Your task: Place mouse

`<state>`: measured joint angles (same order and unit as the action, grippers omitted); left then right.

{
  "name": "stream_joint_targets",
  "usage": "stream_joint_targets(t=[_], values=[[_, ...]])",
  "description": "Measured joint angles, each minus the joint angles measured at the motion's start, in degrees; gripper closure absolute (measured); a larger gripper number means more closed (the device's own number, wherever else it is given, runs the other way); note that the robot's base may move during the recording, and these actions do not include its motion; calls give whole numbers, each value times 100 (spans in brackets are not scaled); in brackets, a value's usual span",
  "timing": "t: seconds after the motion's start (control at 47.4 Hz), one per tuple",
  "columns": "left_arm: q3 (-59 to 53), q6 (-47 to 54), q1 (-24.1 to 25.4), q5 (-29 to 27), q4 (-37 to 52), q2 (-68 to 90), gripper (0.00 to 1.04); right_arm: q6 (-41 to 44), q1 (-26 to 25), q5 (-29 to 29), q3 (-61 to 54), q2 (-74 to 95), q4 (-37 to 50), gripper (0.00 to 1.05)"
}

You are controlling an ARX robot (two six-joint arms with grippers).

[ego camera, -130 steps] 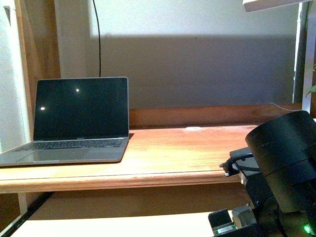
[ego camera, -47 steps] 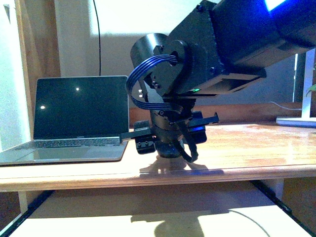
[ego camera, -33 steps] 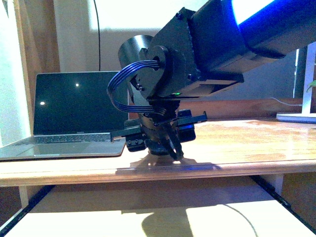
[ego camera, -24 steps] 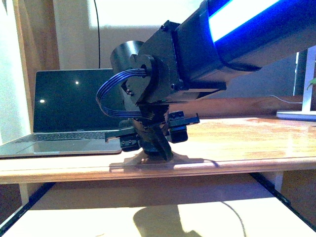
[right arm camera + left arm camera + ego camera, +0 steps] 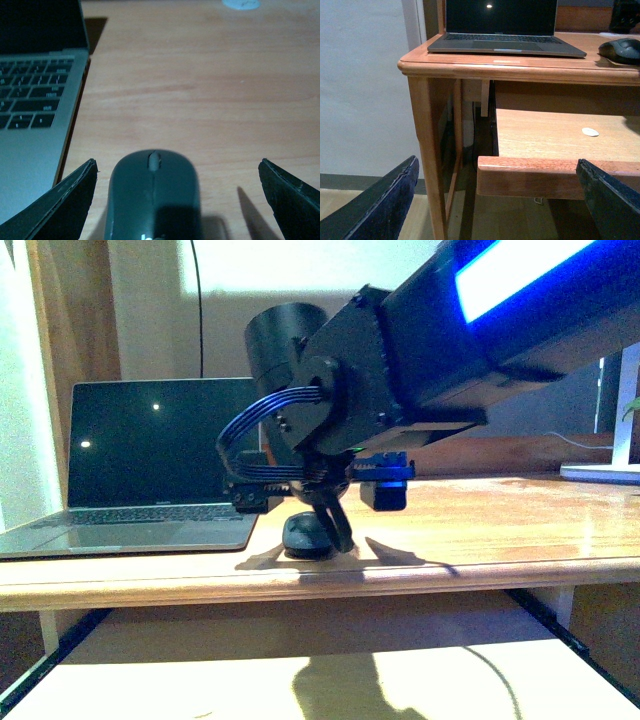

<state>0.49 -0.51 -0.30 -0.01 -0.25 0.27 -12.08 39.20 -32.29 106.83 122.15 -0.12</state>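
Apparently the mouse (image 5: 154, 195) is already lying on the desk (image 5: 500, 530) just right of the laptop (image 5: 160, 465); the right gripper (image 5: 177, 200) is standing spread wide around it, probably not touching, so only retreat is remaining.

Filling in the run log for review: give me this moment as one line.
mouse: on desk beside laptop | right gripper: open, straddling mouse | left gripper: open, empty

Wooden desk (image 5: 500, 530) — laptop (image 5: 160, 465), mouse (image 5: 306, 537) just beside; perhaps a white disc (image 5: 241, 3).
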Motion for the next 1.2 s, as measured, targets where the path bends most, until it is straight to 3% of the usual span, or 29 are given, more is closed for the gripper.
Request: stream_joint_targets(t=[0.253, 0.507, 0.845, 1.014, 1.204], values=[[0, 0, 0, -2, 0, 0, 8, -44, -546, 1040, -2387, -2157, 1226, 7], [0, 0, 0, 0, 0, 0, 8, -9, -1285, 3008, -5438, -4041, 2166, 7], [0, 0, 0, -2, 0, 0, 8, 286, -2446, 5298, -8275, -6188, 2577, 7], [0, 0, 0, 0, 0, 0, 8, 627, -2603, 5904, -8992, -6850, 2208, 7], [0, 0, 0, -2, 0, 0, 8, 1204, -2317, 5619, -9315, -6688, 2164, 7]])
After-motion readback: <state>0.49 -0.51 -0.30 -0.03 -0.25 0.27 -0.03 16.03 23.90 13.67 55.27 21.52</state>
